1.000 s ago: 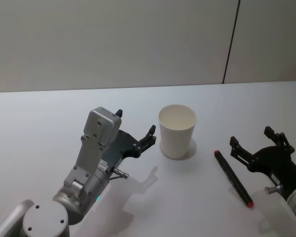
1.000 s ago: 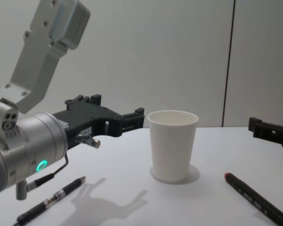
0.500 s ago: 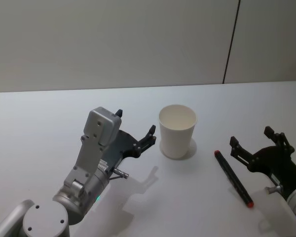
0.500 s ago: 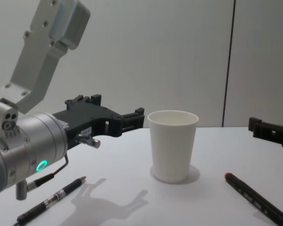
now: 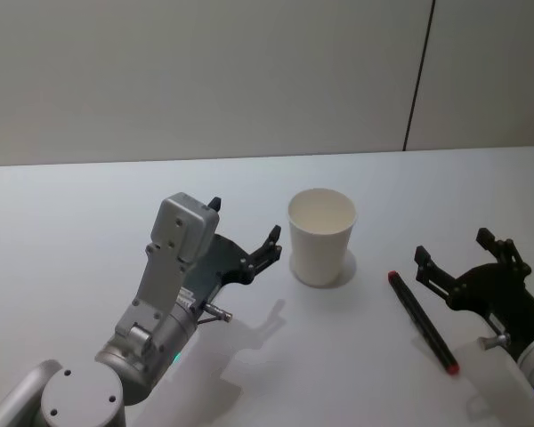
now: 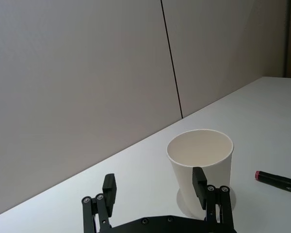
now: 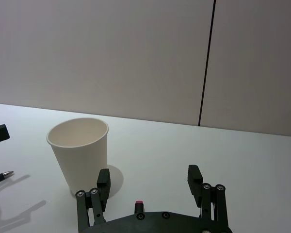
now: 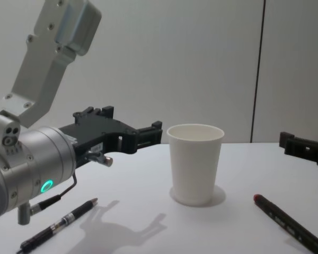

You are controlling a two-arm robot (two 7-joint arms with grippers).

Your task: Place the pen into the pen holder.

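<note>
almost nothing has moved in the last second. the left gripper (image 5: 245, 222) hangs spread wide and empty, with the cup (image 5: 320, 245) just off its right fingertip. the right gripper (image 5: 454, 247) sits equally splayed, holding nothing. the pen (image 5: 421, 322) lies flat on the table (image 5: 71, 231), just left of that gripper's left finger, untouched; the cup stands ahead and left of it. a thin pen (image 8: 58, 226) lies under the left arm. no grasp has begun, i'd say, so the whole task remains.
</note>
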